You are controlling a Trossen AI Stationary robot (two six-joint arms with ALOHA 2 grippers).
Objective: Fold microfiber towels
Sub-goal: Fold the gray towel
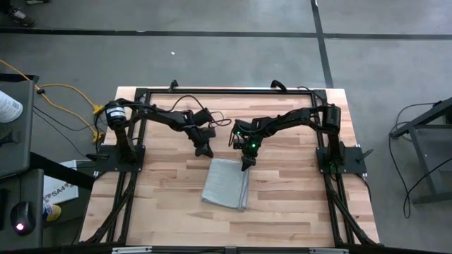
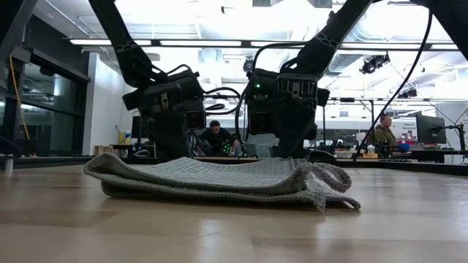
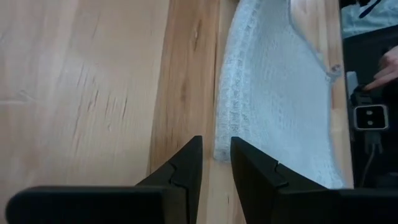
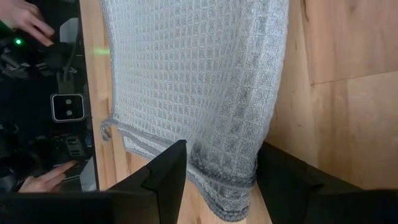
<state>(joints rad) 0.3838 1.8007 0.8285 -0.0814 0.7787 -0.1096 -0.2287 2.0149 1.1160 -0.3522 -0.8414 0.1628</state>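
A light grey microfiber towel lies folded in layers near the middle of the wooden table, one long edge doubled over. The right gripper hangs just above the towel's far right corner, its fingers spread apart on either side of the cloth's thick edge. The left gripper hovers just beyond the towel's far left corner, fingers parted by a narrow gap, holding nothing. Past the table, people sit at desks.

Folded grey towel lies on the table below both grippers.
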